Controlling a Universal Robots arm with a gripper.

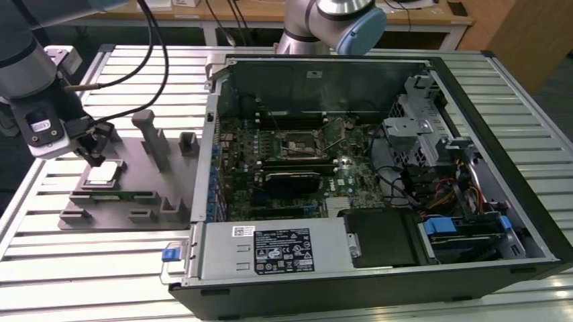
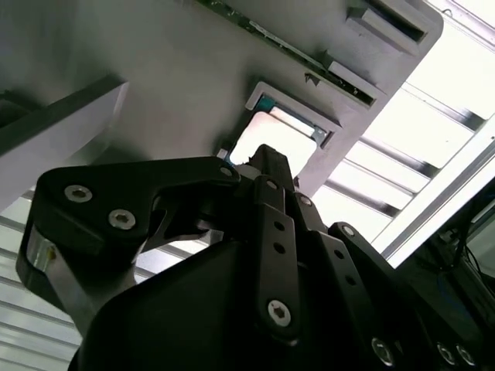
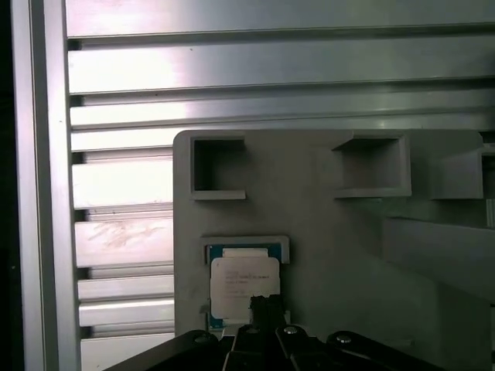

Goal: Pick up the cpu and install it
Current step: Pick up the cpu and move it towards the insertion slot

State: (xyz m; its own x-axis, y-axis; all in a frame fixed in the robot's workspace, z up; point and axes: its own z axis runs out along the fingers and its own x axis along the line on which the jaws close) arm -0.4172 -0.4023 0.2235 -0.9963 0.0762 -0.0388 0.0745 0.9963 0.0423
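The cpu (image 1: 101,172) lies flat in its recess in the grey fixture (image 1: 134,201) on the worktop (image 1: 80,268), at the exterior view's left, well apart from the open computer case (image 1: 501,134). The end effector (image 1: 94,155) hangs directly over the chip, its tip at one edge. I cannot tell whether it is touching the chip, but it is closed.

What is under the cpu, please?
The cpu lies in a shallow framed pocket of the grey fixture. The pocket floor beneath it is covered by the chip itself.
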